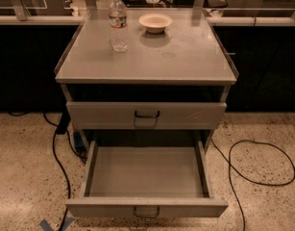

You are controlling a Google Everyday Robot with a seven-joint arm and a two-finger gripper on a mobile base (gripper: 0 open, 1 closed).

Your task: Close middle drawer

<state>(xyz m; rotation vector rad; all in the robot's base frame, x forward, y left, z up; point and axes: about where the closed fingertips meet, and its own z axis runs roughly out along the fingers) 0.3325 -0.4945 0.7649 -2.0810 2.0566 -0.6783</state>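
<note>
The middle drawer is pulled far out of the grey metal cabinet, its wide shallow tray empty. Its low front panel faces me near the bottom edge of the camera view, with a small dark loop handle at its centre. Above it the uppermost drawer sits pushed in, showing its own handle. Anything below the open drawer is hidden. No gripper or arm appears in the view.
A water bottle and a small bowl stand at the back of the cabinet top. Black cables lie on the speckled floor at right and left. Blue tape marks the floor at bottom left.
</note>
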